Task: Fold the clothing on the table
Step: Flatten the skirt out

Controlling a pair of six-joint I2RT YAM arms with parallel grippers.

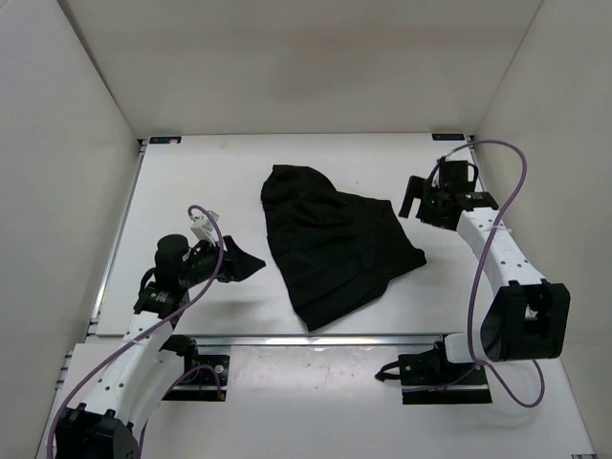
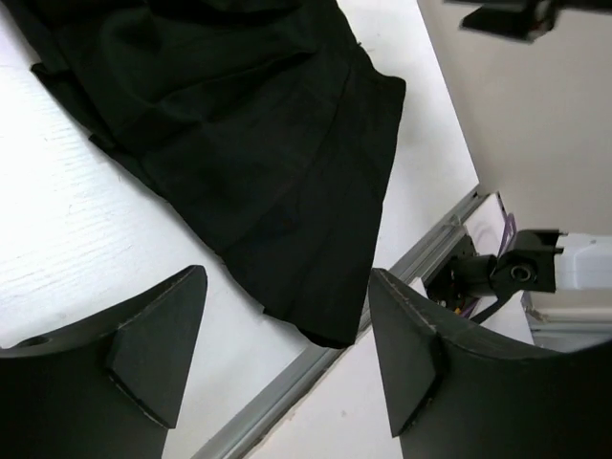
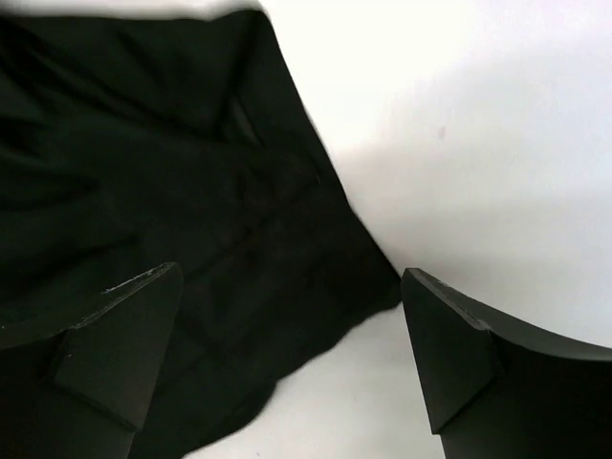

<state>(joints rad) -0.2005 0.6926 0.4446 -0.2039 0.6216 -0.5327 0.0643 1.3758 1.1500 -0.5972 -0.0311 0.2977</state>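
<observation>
The left arm (image 1: 129, 356) reaches forward from its base and bends right. Its jaws stand wide apart with nothing in them, well above the bench (image 1: 191, 177), aimed at the clothing (image 1: 330, 244) just to their right. The clothing lies flat at mid-bench. Its long axis runs far to near, with the narrower bunched end toward the far wall and the pleated edge flaring near-right. The right arm (image 1: 497, 251) stretches far forward, wrist turned left. Its jaws are fully wide, empty, near the garment's far-right corner.

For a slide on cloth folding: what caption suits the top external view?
Black garment lies rumpled on the white table; left fingers and right fingers flank it, holding nothing.
</observation>
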